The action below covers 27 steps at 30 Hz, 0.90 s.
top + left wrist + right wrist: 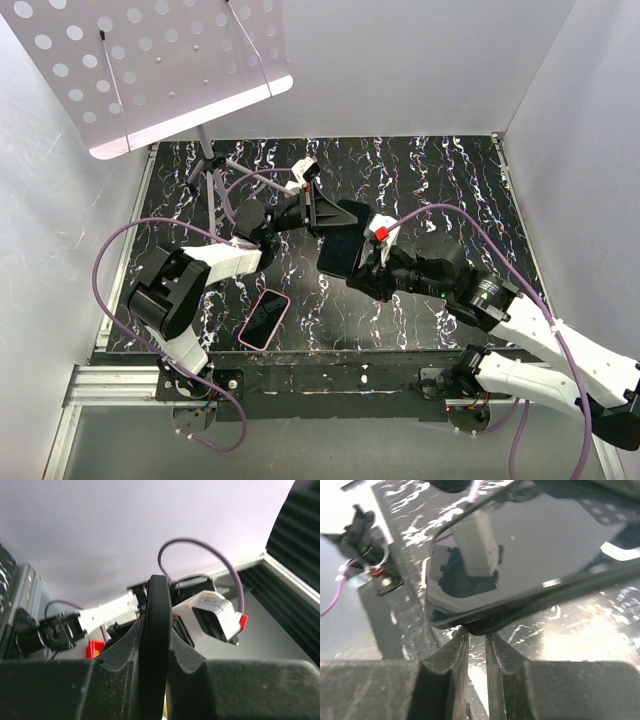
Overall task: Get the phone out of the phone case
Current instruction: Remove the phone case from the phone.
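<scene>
A dark phone (pixel 338 255) in a black phone case (pixel 350 213) hangs in the air over the middle of the table, between both grippers. My left gripper (pixel 322 212) is shut on its far end; in the left wrist view the black case edge (pixel 157 625) stands clamped between the fingers of the left gripper (pixel 156 647). My right gripper (pixel 358 268) is at the near end. In the right wrist view the glossy phone screen (pixel 520 555) lies above the black case rim (pixel 530 612), with one phone corner free of the case. The right gripper (pixel 476 632) pinches that rim at its tips.
A second phone in a pink case (pixel 264 318) lies flat on the marbled black table (pixel 440 180) near the front left. A white perforated panel (pixel 150 70) on a thin stand overhangs the back left. White walls enclose the table.
</scene>
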Motion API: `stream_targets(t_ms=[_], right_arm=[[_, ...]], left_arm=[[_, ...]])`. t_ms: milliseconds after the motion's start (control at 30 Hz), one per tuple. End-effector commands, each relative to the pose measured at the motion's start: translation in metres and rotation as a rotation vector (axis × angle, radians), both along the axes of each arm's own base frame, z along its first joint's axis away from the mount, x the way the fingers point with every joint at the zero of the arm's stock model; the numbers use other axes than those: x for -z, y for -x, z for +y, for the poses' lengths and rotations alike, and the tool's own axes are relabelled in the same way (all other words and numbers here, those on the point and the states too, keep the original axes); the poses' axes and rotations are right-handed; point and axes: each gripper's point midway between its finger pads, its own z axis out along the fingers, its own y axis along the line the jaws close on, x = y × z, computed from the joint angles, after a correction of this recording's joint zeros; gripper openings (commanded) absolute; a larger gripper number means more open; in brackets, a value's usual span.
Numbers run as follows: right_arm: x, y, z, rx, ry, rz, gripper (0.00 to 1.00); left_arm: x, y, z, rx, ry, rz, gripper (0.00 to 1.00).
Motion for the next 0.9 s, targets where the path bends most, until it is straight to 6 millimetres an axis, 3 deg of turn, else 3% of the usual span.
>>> stream_targets(t_ms=[0, 67, 200, 233, 367, 500, 567, 733, 867], right_arm=[[-0.011, -0.117, -0.084, 0.821, 0.075, -0.174, 0.01], [0.003, -0.115, -0.101, 0.949, 0.119, -0.068, 0.01], [0.004, -0.071, -0.034, 0.569, -0.055, 0.134, 0.01], [0.0, -0.058, -0.023, 0.49, -0.098, 0.172, 0.07], [-0.008, -0.03, -0.007, 0.341, -0.189, 0.256, 0.25], [-0.011, -0.025, -0.012, 0.329, -0.257, 0.231, 0.58], [-0.016, -0.022, -0.013, 0.317, -0.307, 0.218, 0.68], [-0.037, -0.029, -0.017, 0.375, -0.474, 0.238, 0.81], [-0.049, -0.042, -0.02, 0.429, -0.524, 0.26, 0.81]], left_arm=[[-0.034, 0.03, 0.005, 0.05, 0.103, -0.047, 0.0], [-0.038, 0.027, 0.006, 0.001, 0.125, -0.07, 0.0], [-0.04, 0.007, 0.006, -0.189, 0.137, -0.11, 0.0], [-0.038, 0.001, 0.008, -0.243, 0.136, -0.115, 0.0], [-0.04, -0.023, 0.012, -0.432, 0.147, -0.152, 0.0], [-0.047, -0.042, 0.013, -0.52, 0.191, -0.158, 0.0], [-0.054, -0.048, 0.014, -0.551, 0.249, -0.141, 0.0], [-0.063, -0.055, 0.012, -0.631, 0.373, -0.085, 0.0], [-0.069, -0.049, -0.006, -0.612, 0.405, -0.076, 0.0]])
